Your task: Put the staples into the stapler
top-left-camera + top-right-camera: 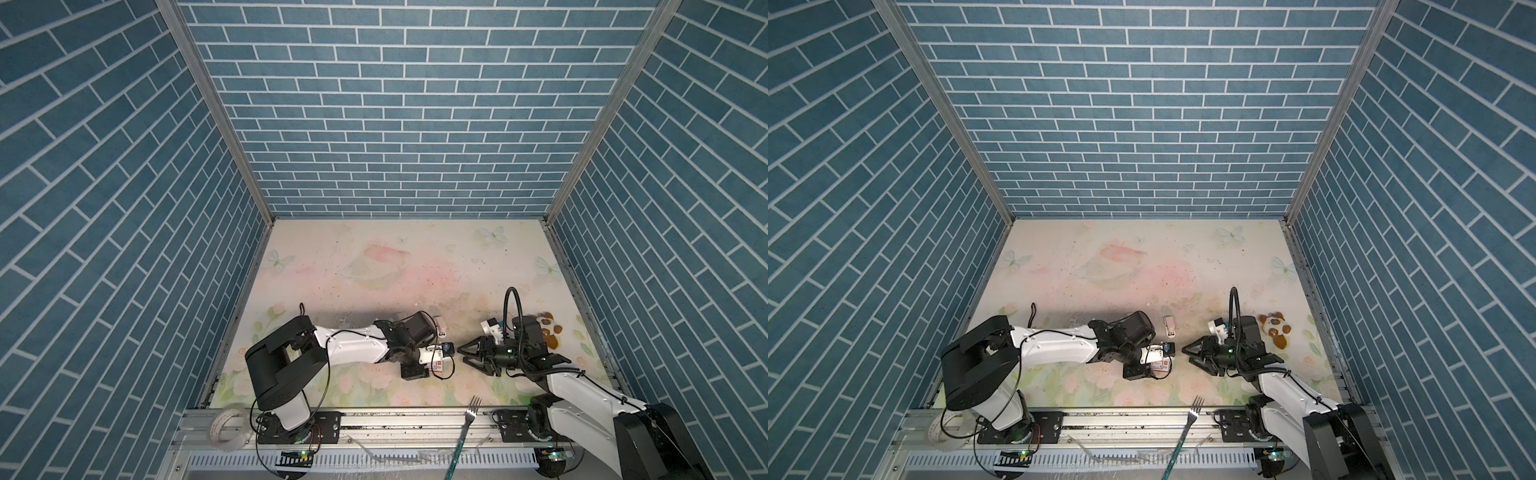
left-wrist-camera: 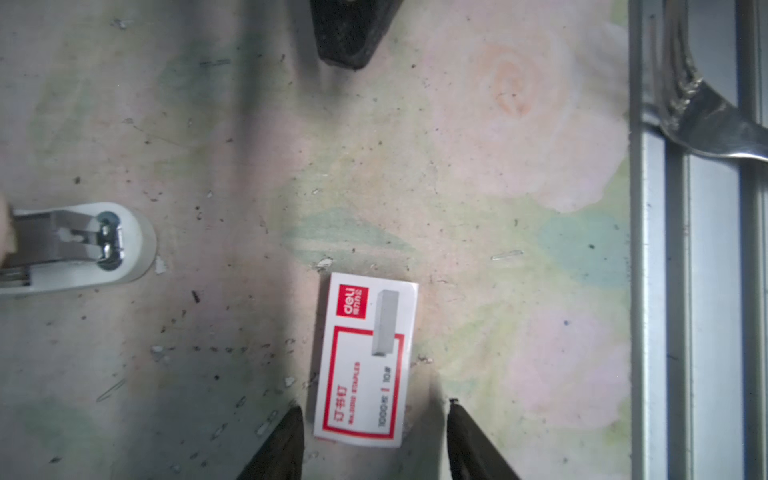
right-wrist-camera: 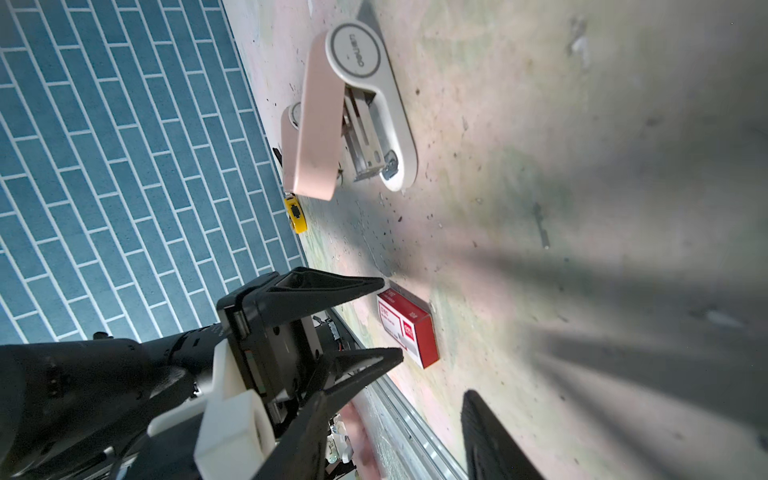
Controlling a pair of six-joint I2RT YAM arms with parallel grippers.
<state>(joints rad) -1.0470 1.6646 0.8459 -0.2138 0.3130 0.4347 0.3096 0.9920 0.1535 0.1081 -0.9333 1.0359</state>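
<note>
The white-and-red staple box point(image 2: 365, 361) lies flat and closed on the mat, so the staples themselves are hidden. My left gripper point(image 2: 374, 411) is open, with a finger on each side of the box's near end and a gap on both sides. Both top views show the box point(image 1: 439, 365) point(image 1: 1162, 365) under the left wrist. The stapler point(image 3: 353, 112) stands beyond it with its pink top swung up and the metal channel bared; it also shows in a top view point(image 1: 1169, 325). My right gripper point(image 1: 460, 353) hovers open and empty just right of the box.
A fork point(image 1: 469, 415) lies across the front rail point(image 2: 665, 291). A roll of tape point(image 1: 226, 428) sits at the front left. A brown-and-white toy point(image 1: 1276, 328) lies behind the right arm. A small yellow item point(image 3: 296, 214) rests by the left wall.
</note>
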